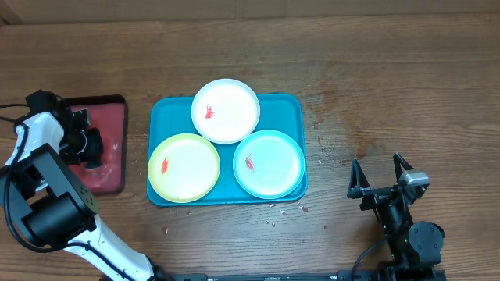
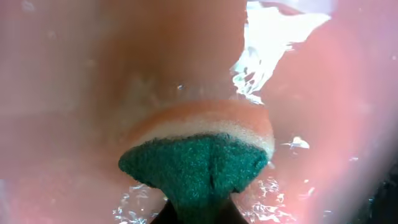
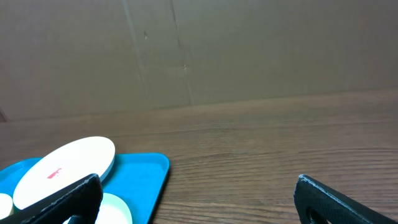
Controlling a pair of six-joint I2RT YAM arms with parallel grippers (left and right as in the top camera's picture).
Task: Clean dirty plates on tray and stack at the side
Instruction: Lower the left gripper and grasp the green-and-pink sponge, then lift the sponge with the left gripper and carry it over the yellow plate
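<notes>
Three plates lie on the teal tray (image 1: 289, 105): a white plate (image 1: 226, 110) at the back, a yellow-green plate (image 1: 184, 167) front left, a pale blue plate (image 1: 269, 162) front right. Each has a small red smear. My left gripper (image 1: 92, 148) is down in the small pink-red tray (image 1: 112, 148) at the far left, shut on a sponge (image 2: 202, 152) with a green scrub face and orange body. My right gripper (image 1: 381, 173) is open and empty, right of the teal tray. In the right wrist view I see the white plate (image 3: 65, 163) and the tray corner (image 3: 152, 171).
The wet, shiny inside of the pink-red tray (image 2: 74, 93) fills the left wrist view. Small crumbs lie on the wooden table (image 1: 375, 78) in front of the teal tray. A cardboard wall (image 3: 249, 50) stands behind the table.
</notes>
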